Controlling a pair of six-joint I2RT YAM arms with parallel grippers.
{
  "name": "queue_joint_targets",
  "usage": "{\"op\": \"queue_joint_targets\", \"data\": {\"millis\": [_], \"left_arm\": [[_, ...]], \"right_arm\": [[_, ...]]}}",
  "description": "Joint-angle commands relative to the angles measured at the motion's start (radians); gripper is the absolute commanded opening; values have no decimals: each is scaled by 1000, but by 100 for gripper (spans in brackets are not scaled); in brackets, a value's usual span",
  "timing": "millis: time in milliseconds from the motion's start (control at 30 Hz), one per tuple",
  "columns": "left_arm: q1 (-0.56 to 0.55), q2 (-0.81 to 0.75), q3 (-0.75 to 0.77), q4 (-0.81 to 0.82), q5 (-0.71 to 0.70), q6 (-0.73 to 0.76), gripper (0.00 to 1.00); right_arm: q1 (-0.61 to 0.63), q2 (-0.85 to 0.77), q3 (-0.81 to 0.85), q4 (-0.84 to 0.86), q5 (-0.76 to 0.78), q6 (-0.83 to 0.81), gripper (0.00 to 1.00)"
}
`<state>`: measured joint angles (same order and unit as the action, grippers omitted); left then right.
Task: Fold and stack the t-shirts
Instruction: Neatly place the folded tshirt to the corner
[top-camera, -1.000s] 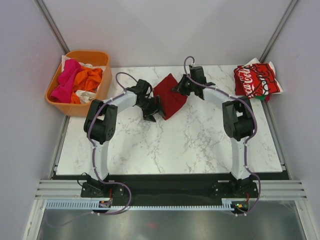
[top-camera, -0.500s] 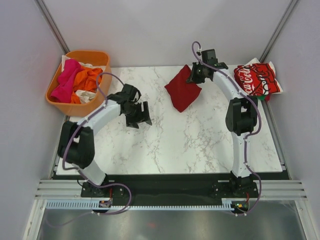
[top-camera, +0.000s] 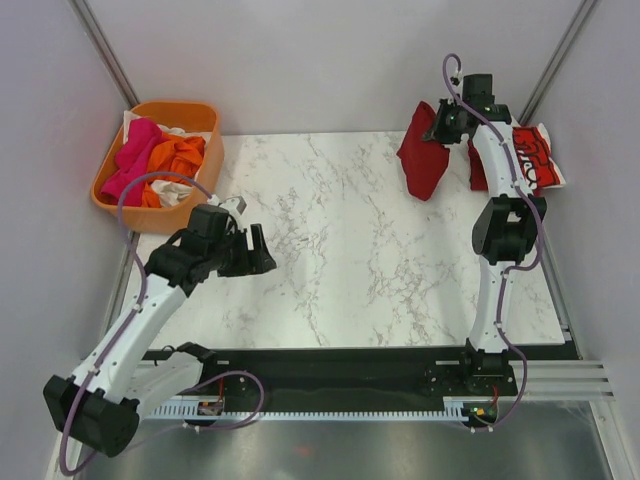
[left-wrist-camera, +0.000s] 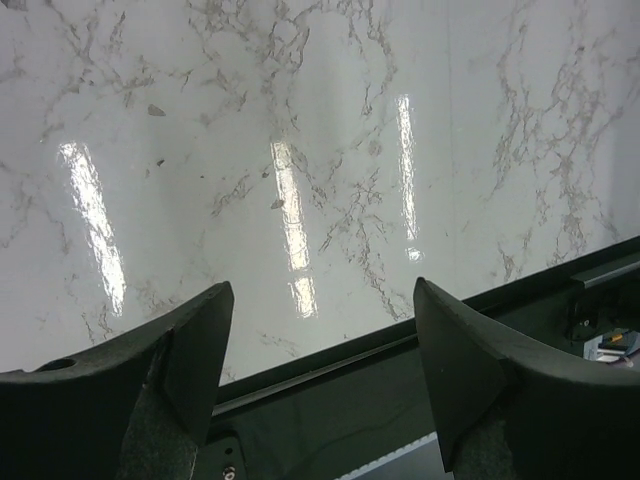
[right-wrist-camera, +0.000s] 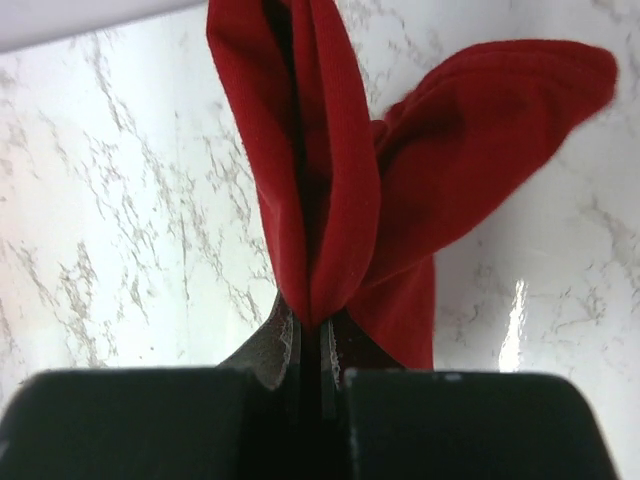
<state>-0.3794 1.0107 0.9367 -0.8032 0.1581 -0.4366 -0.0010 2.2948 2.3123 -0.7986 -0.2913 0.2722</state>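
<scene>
My right gripper (top-camera: 447, 127) is shut on the folded dark-red t-shirt (top-camera: 422, 152) and holds it hanging in the air above the table's far right. In the right wrist view the shirt (right-wrist-camera: 340, 190) is pinched between my fingertips (right-wrist-camera: 285, 345). The bright red Coca-Cola t-shirt (top-camera: 528, 152) lies folded at the far right corner, partly hidden behind my right arm. Pink (top-camera: 132, 158), orange (top-camera: 178, 158) and white tees sit in the orange tub (top-camera: 115, 205). My left gripper (top-camera: 255, 255) is open and empty over the near left of the table (left-wrist-camera: 330, 130).
The orange tub stands on the table's far left corner. Grey walls close in the sides and back. The table's near edge and black rail (left-wrist-camera: 330, 375) lie just under my left gripper.
My right gripper has carried the dark-red shirt from the table's middle back to the far right, lifting it. My left arm has drawn back toward the near left.
</scene>
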Motion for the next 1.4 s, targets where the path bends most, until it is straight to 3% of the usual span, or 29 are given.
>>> {"op": "queue_joint_targets", "data": {"millis": [0,267,367,533,600,767,1000,1033,1100,1133,1167,1367], "left_arm": [[-3,-69,-13,-2,-25,51,80],[-3,-113,-42,36,-43,42,80],[-3,-126,-47,38,-49,39,80],[-3,-150,-50,42,-65,35,79],[-3,-150,-53,42,-72,32,79],[-3,-143,-53,42,-83,33,79],[-3,-132,-52,42,-80,33,79],[-3,-133,-52,42,-83,33,79],[-3,-130,-53,41,-84,33,78],[-3,-132,-53,39,-84,33,78],[-3,-136,-53,41,-86,33,78],[-3,-139,-53,42,-86,32,78]], "right_arm": [[-23,26,153,-8,-60,-8,0],[-112,12,245,-22,-91,28,0],[-178,2,252,18,-153,25,0],[-356,71,318,159,-400,204,0],[-399,72,338,168,-424,211,0],[-485,3,104,168,-440,147,0],[-602,75,-1,164,-434,193,1],[-608,77,-10,164,-424,202,14],[-629,77,-24,164,-361,234,25],[-639,72,-43,156,-323,246,39],[-646,65,-51,151,-286,248,44],[-686,-14,-39,93,4,239,61]]}}
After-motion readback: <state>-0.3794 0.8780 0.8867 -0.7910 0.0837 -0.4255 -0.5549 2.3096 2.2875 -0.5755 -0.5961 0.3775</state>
